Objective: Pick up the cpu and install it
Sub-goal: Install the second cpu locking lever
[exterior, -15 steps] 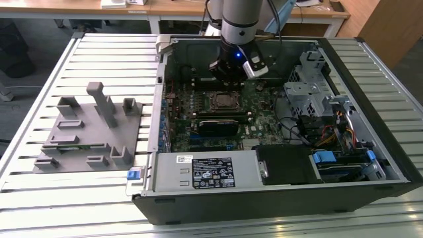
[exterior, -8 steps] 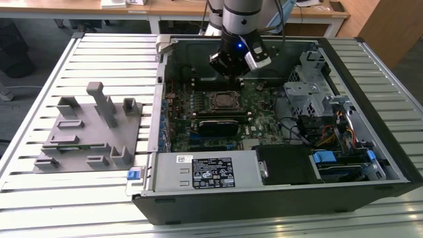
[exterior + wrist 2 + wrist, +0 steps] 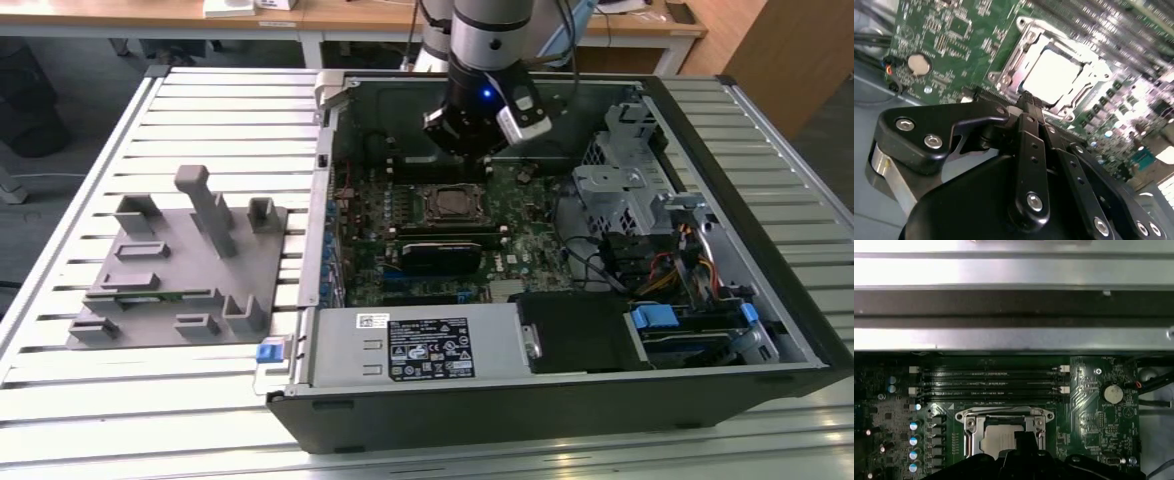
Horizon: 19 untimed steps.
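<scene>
Second wrist view puts my jaws (image 3: 1026, 102) clenched, empty, just above the socket (image 3: 1054, 75), where the cpu (image 3: 1056, 72) already lies. I'd check it sits flat and square in the frame before pressing.

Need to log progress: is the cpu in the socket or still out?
In. The cpu lies flat inside the socket frame on the motherboard, its pale top exposed, in both wrist views; the pincer holds nothing.

Your slatted metal bench (image 3: 80, 400) carries an open computer case (image 3: 561, 400) and, beside it, a grey fixture plate (image 3: 134, 320) with blocks.
</scene>
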### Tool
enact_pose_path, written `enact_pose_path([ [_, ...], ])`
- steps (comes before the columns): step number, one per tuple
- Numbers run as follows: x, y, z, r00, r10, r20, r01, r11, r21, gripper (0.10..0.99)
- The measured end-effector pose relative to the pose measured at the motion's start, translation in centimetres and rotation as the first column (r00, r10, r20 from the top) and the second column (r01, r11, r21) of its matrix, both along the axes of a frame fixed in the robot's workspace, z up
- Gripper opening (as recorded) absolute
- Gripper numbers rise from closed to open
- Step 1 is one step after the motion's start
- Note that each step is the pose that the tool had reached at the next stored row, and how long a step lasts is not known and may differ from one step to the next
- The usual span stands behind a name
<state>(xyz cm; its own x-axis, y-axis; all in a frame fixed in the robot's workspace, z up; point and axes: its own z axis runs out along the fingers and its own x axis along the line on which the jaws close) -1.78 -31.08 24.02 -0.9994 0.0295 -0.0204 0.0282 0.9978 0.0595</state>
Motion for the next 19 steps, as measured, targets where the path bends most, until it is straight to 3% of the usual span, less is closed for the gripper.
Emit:
enact_pose_path([
  [8,0.0,-1.92,-0.01,1.0,0.0,-0.0002,0.0,1.0,-0.003,0.106],
  [15,0.0,-2.46,0.67,1.0,0.0,-0.002,0.0,1.0,-0.003,0.106],
  [19,0.0,-3.36,0.67,1.0,0.0,-0.0021,0.0,1.0,-0.003,0.106],
])
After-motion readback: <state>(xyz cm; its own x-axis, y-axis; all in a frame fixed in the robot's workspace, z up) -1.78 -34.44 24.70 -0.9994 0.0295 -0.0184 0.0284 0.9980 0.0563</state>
